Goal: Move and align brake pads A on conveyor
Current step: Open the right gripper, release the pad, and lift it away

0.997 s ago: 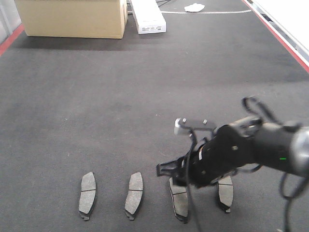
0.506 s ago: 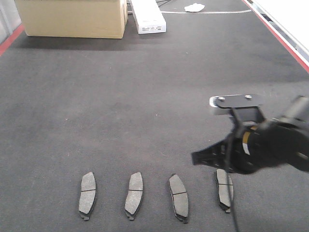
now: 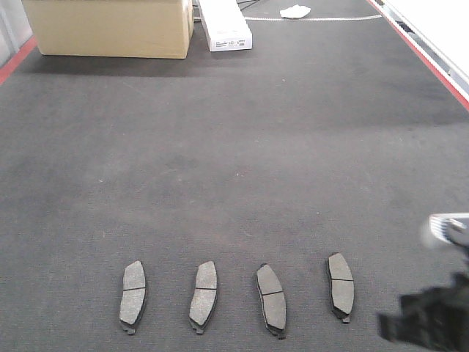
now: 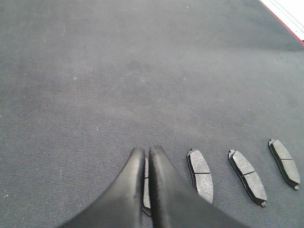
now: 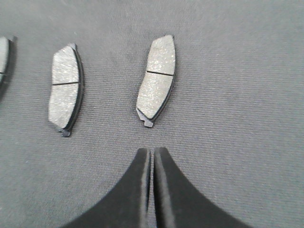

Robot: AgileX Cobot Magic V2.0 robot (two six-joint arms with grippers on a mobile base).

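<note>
Soft, even overhead light; the conveyor (image 3: pixel 234 147) looks flat grey, with only a faint shadow under the cardboard box (image 3: pixel 110 28). At the front view's lower right the right arm (image 3: pixel 432 323) smears into motion blur. Both wrist views are slightly soft, bluish.

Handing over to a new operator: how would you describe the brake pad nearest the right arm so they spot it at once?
On the dark conveyor, four brake pads lie in a row along the near edge. Take the rightmost pad, closest to the blurred right arm. It sits slightly farther up the belt than the other three.
</note>
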